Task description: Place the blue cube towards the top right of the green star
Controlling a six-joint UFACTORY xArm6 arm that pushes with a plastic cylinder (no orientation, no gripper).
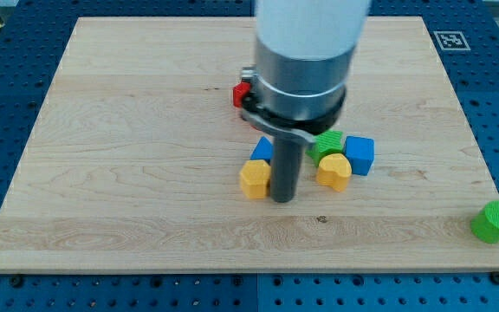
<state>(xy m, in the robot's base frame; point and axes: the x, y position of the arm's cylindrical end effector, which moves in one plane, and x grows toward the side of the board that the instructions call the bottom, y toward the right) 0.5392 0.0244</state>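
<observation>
The blue cube sits on the wooden board right of centre. It touches the right side of the green star, which is partly hidden behind the arm. A yellow block lies just below the star. My tip rests on the board to the left of these, between the yellow block and a yellow hexagonal block. The cube is about 90 px to the right of my tip and a little higher in the view.
A second blue block peeks out behind the rod above the yellow hexagonal block. A red block sits behind the arm's body. A green cylinder stands on the board at the lower right.
</observation>
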